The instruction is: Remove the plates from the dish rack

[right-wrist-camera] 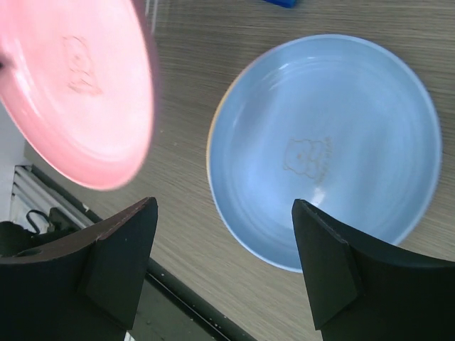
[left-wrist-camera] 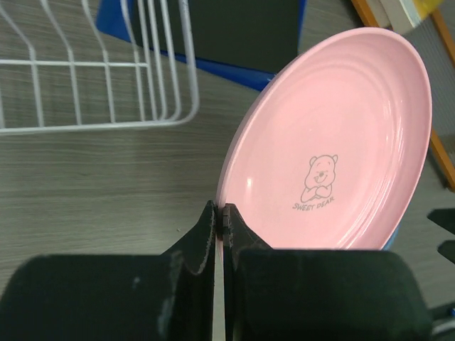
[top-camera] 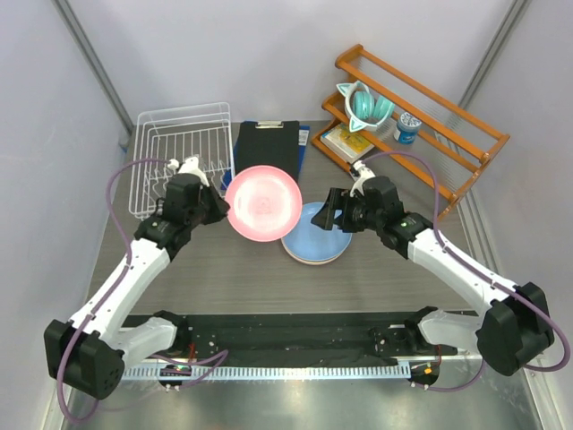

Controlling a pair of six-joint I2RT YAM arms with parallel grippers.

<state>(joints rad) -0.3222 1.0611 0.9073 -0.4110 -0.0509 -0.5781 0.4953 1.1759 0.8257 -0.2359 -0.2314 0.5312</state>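
My left gripper (top-camera: 224, 208) is shut on the rim of the pink plate (top-camera: 262, 203), which hangs tilted on edge above the table, just right of the dish rack (top-camera: 183, 157). In the left wrist view the fingertips (left-wrist-camera: 220, 213) pinch the pink plate (left-wrist-camera: 334, 142) at its lower edge, and a corner of the white wire rack (left-wrist-camera: 106, 124) shows at the upper left. A light blue plate (top-camera: 315, 240) lies flat on the table, with a thin orange rim peeking from under it. Above it my right gripper (top-camera: 338, 210) stands open and holds nothing. The right wrist view shows that gripper (right-wrist-camera: 224, 204) over the blue plate (right-wrist-camera: 327, 142), beside the pink plate (right-wrist-camera: 78, 85).
A black clipboard (top-camera: 266, 146) lies behind the plates. An orange wooden shelf (top-camera: 421, 125) at the back right holds a teal cup (top-camera: 365, 103), a small can (top-camera: 407, 127) and a book (top-camera: 345, 141). A black mat (top-camera: 286, 336) runs along the near edge.
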